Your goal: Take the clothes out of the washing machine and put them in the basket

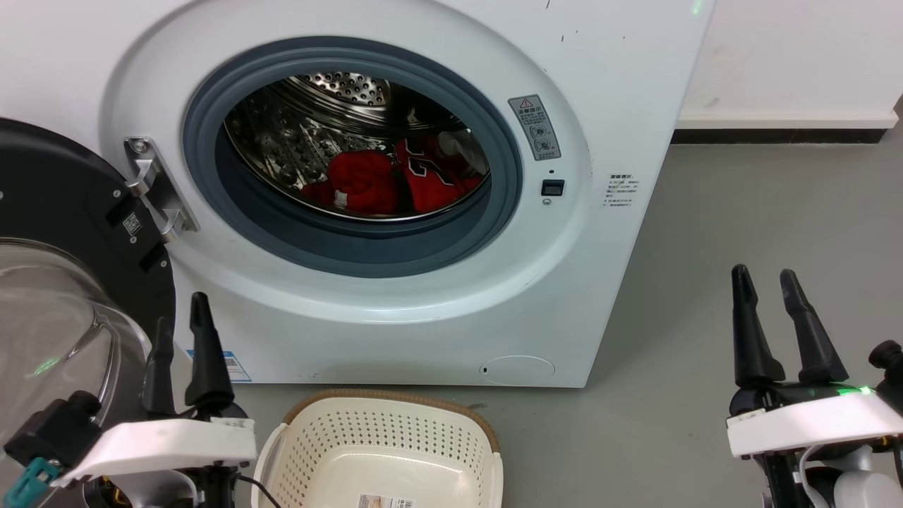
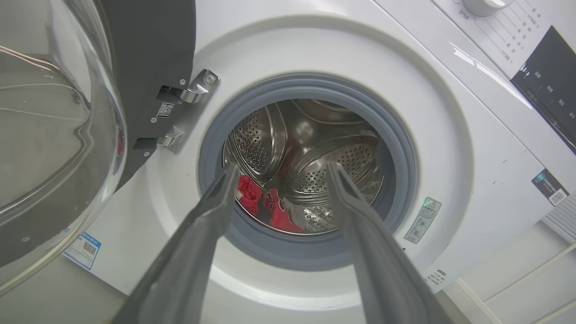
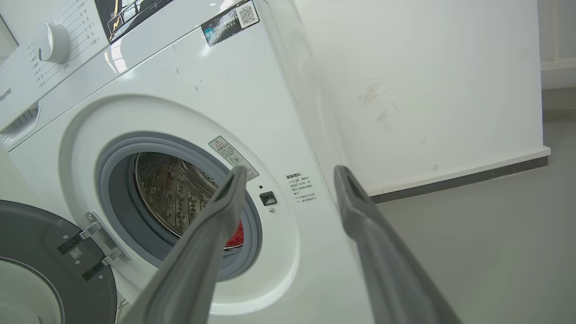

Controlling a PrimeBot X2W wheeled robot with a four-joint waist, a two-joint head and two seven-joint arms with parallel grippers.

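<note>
While our left gripper (image 1: 182, 310) and right gripper (image 1: 763, 271) both hold their long dark fingers apart and empty, the basket (image 1: 395, 397) sits on the floor between them, just right of the left gripper. A printed label lies on its perforated cream bottom, under a brown woven-look rim. Ahead of the left fingers we see the white washing machine (image 1: 621, 85), its black-framed glass door (image 1: 63, 197) swung open close beside that gripper. Beyond the smooth grey porthole ring (image 1: 353, 243), the clothes (image 1: 395, 187) lie low in the perforated steel drum (image 1: 338, 88): a plain soft red garment (image 1: 363, 182) touching a lettered red jersey (image 1: 437, 185) on its right. Bare grey floor (image 1: 741, 212) stretches ahead of the right gripper.
</note>
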